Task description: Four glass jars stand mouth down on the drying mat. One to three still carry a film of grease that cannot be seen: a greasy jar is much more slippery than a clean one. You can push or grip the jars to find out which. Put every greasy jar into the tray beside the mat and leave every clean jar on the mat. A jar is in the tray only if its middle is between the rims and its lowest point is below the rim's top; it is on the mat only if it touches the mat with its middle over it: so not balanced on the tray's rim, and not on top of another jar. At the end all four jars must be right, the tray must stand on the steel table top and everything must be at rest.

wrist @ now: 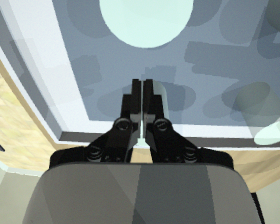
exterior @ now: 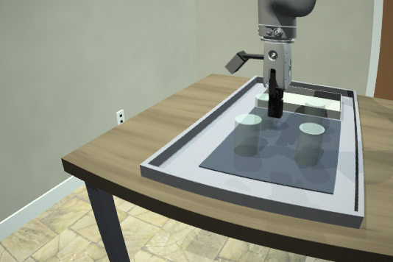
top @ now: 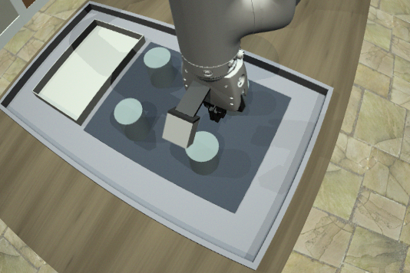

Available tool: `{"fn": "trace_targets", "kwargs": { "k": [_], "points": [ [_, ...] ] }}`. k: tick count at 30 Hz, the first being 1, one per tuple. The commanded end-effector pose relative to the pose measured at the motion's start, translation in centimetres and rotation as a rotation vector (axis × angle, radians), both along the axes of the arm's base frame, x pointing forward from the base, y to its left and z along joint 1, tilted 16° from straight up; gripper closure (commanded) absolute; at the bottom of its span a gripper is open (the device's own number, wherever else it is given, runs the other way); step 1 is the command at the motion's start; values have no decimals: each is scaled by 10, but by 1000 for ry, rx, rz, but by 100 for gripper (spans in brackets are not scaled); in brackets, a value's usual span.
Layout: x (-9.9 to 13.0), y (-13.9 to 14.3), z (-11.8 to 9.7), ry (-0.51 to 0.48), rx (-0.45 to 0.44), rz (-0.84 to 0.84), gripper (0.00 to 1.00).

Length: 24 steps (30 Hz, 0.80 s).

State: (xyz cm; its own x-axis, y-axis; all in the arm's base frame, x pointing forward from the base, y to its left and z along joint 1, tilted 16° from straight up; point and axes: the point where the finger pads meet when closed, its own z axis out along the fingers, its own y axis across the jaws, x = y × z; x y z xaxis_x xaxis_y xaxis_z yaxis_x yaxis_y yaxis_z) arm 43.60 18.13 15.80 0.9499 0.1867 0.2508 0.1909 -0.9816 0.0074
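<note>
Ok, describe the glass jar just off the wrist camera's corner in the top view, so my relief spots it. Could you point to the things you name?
On the dark blue drying mat (top: 234, 190) (exterior: 294, 175) (wrist: 175, 56), go to the end away from the cream tray (top: 92, 64) (exterior: 329, 114). Of two jars there, it is the pale green glass one (top: 202, 146) (exterior: 248, 135) (wrist: 146, 22) whose top shows from above; the arm (top: 207, 21) (exterior: 270, 2) hides its neighbour's.
</note>
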Motion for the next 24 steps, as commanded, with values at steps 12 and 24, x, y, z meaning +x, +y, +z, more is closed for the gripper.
{"fn": "trace_targets", "kwargs": {
  "k": [12, 24],
  "points": [
    [11, 1, -32, -28, -25, -10, 100],
    [12, 1, -32, -28, -25, -10, 100]
  ]
}}
